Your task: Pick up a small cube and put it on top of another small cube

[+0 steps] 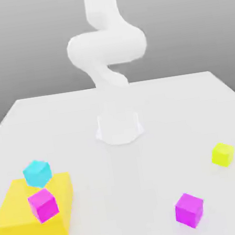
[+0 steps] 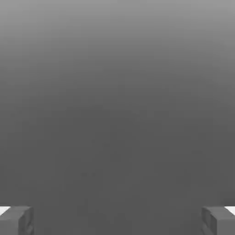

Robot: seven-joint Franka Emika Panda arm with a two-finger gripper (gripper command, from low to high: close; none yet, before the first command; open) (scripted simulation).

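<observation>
A small lime-yellow cube (image 1: 223, 154) sits on the white table toward the exterior view's right. A magenta small cube (image 1: 189, 210) lies nearer the front, right of centre. At the exterior view's left, a cyan cube (image 1: 37, 173) and another magenta cube (image 1: 43, 205) rest tilted on a large flat yellow block (image 1: 18, 222). The white arm (image 1: 107, 52) rises from its base (image 1: 119, 127) at the table's middle and leaves the picture at the top. In the hand view my gripper (image 2: 117, 220) is open, its two grey fingertips (image 2: 16, 220) far apart with nothing between them, facing plain grey background.
The white table (image 1: 155, 108) stretches wide between the yellow block on the left and the two loose cubes on the right. Its far edge meets a grey backdrop.
</observation>
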